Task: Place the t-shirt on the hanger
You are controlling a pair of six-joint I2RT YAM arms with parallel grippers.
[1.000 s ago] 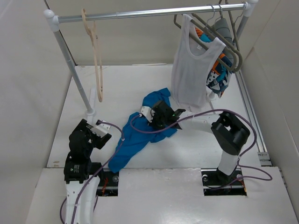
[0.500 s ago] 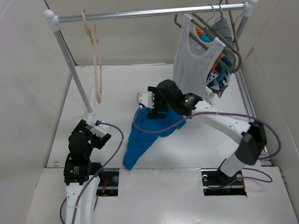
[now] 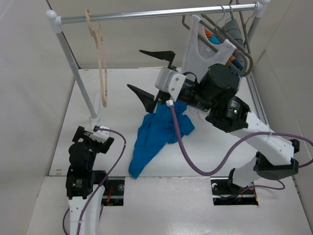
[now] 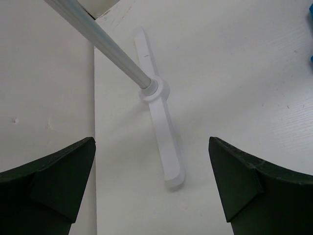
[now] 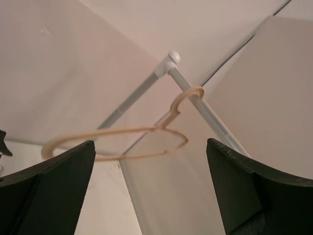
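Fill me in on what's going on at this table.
The right arm is raised above the table, and its end effector is open and empty, pointed toward the beige hanger that hangs on the rail. The blue t-shirt lies crumpled on the table below that arm, and neither arm holds it. The left end effector sits low by the rack's foot, open and empty. The t-shirt is not yet on the hanger.

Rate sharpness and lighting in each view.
Top external: evenly lit, sharp, the blue t-shirt crisp. Left wrist: bright, the rack foot in focus. Right wrist: dimmer, pinkish cast, the hanger slightly soft.
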